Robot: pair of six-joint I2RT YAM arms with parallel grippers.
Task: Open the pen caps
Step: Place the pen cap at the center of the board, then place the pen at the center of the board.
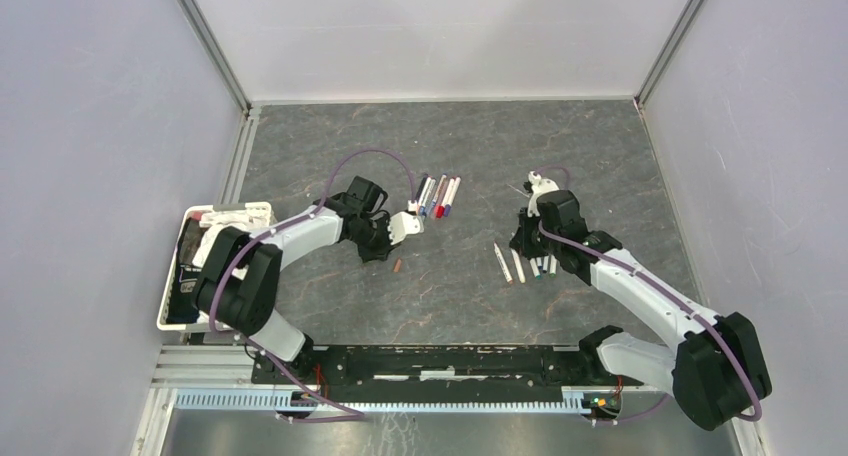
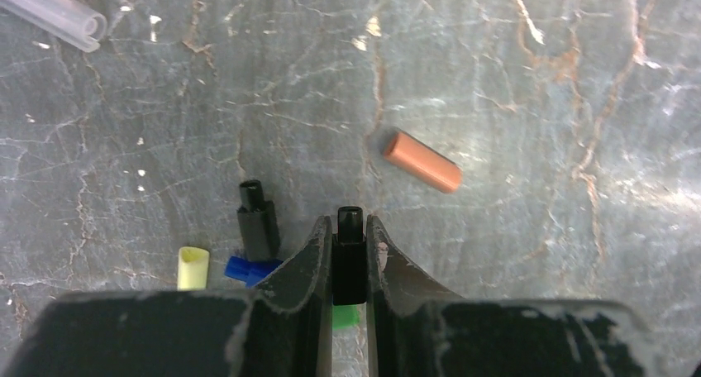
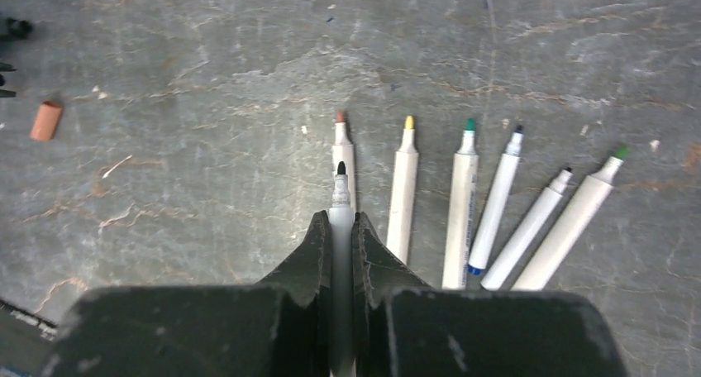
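My left gripper (image 2: 349, 220) is shut on a black pen cap (image 2: 349, 257), held just above the tabletop. Loose pen caps lie around it: black (image 2: 257, 221), yellow (image 2: 193, 267), blue (image 2: 248, 269), green (image 2: 347, 315) under the jaws, and brown (image 2: 422, 159) ahead to the right. My right gripper (image 3: 340, 218) is shut on a white pen (image 3: 340, 197) with a bare black tip. Several uncapped pens (image 3: 460, 203) lie in a row beside it. In the top view the left gripper (image 1: 378, 244) is left of centre and the right gripper (image 1: 527, 241) right of centre.
Several capped pens (image 1: 438, 196) lie together behind the left gripper. A white basket (image 1: 262, 210) stands at the table's left edge. A clear tube (image 2: 54, 13) lies at the far left of the left wrist view. Grey walls enclose the table.
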